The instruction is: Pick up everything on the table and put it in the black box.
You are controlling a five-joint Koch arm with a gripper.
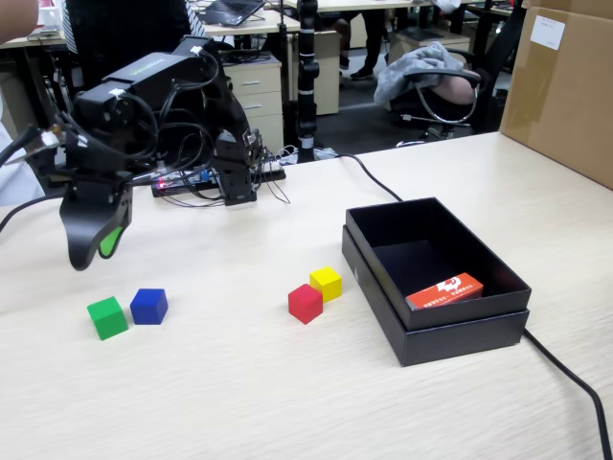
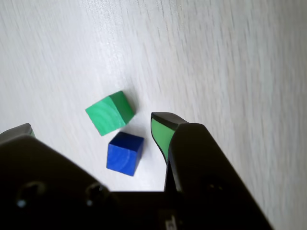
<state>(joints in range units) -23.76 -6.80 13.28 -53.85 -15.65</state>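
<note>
In the fixed view the gripper (image 1: 89, 251) hangs above the bench (image 1: 239, 383), up and left of the green cube (image 1: 107, 317) and blue cube (image 1: 149, 306); the red cube (image 1: 306, 303) and yellow cube (image 1: 326, 284) sit near the black box (image 1: 460, 331), which holds only an orange-red packet (image 1: 444, 290). In the wrist view the jaws stand wide apart and empty, the green cube (image 2: 110, 113) and blue cube (image 2: 124, 153) nearly touching between them. Best, I judge, to centre on one cube and descend squarely, without nudging its neighbour.

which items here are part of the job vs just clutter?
Job: green cube, blue cube, red cube, yellow cube, matte black cardboard box, open gripper.
Clutter: orange-red packet in the box, brown carton, black cable.
</note>
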